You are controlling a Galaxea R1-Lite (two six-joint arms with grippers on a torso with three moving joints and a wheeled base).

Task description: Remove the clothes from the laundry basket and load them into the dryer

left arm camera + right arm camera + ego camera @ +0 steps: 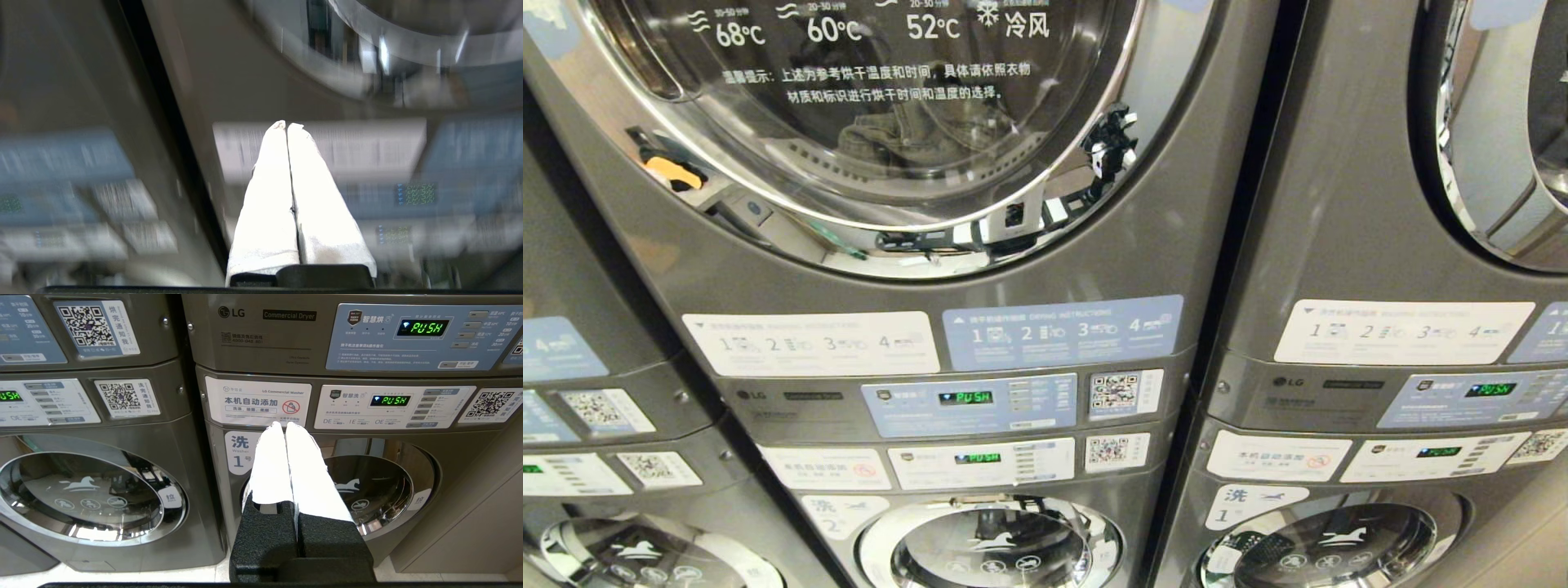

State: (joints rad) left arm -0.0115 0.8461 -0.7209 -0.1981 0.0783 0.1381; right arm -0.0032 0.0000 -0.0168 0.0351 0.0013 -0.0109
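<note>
The dryer (931, 269) is the upper machine of the middle stack, and its round glass door (874, 122) fills the top of the head view. Behind the glass lies a heap of grey clothes (894, 139). The laundry basket is out of view. Neither arm shows in the head view. My left gripper (287, 124) is shut and empty, its white fingers pointing at the label strip (367, 147) under a chrome door rim (327, 69). My right gripper (284, 425) is shut and empty, held low in front of the number 1 washer door (388, 486).
Stacked grey machines stand side by side, with another stack (1380, 245) to the right and one (588, 327) to the left. Control panels read PUSH (965, 398). Washer doors (992, 543) sit below. Pale floor (122, 575) runs along the machine bases.
</note>
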